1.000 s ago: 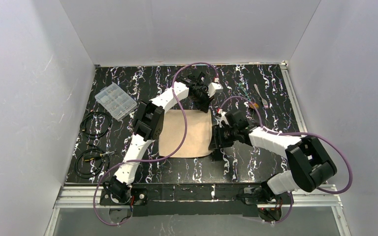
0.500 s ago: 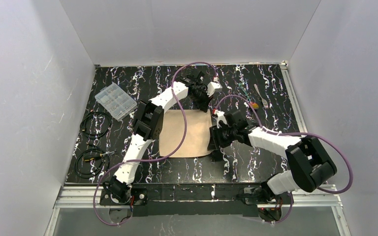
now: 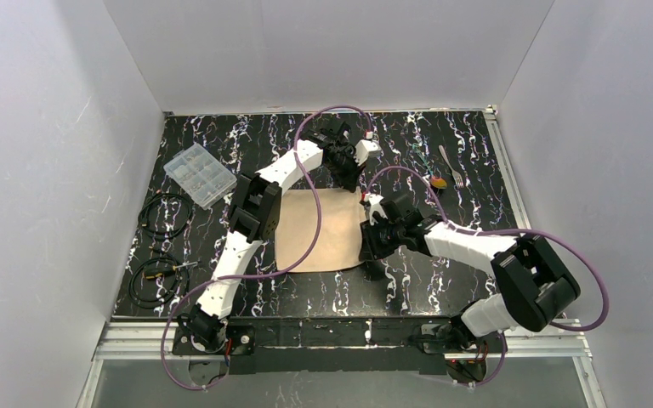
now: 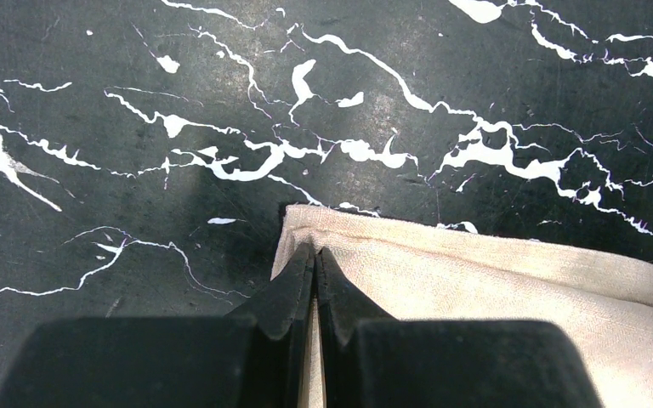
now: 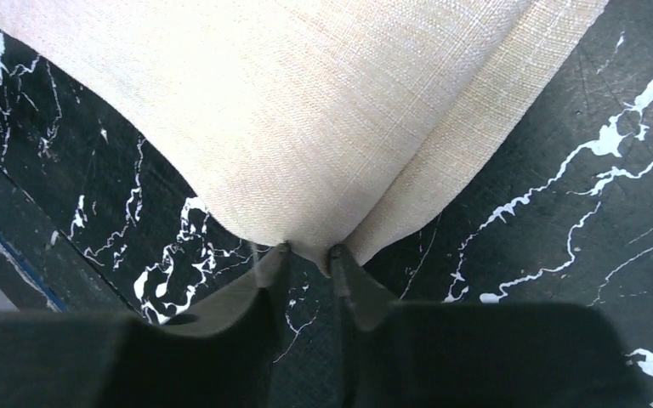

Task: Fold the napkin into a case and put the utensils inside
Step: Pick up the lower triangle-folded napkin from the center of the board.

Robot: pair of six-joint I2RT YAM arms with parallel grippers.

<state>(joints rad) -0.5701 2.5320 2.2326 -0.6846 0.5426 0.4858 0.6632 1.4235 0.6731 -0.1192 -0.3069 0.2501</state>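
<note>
The tan napkin (image 3: pixel 319 229) lies mostly flat in the middle of the black marbled table (image 3: pixel 221 136). My left gripper (image 3: pixel 351 185) is shut on its far right corner; in the left wrist view the fingers (image 4: pixel 315 251) pinch the hemmed napkin (image 4: pixel 476 289). My right gripper (image 3: pixel 366 245) is at the near right corner. Its jaws (image 5: pixel 309 251) stand a little apart, with the lifted tip of the napkin (image 5: pixel 306 110) between the fingertips. The silver fork (image 3: pixel 451 161) and the orange-bowled spoon (image 3: pixel 439 181) lie at the far right, away from both grippers.
A clear plastic compartment box (image 3: pixel 199 173) sits at the far left. Two coiled black cables (image 3: pixel 164 212) (image 3: pixel 153 280) lie along the left edge. White walls enclose the table on three sides.
The right jaws have narrowed around the napkin's near right corner. Both grippers have shifted slightly leftwards, the right one also towards the near side. The left stays shut on its corner.
</note>
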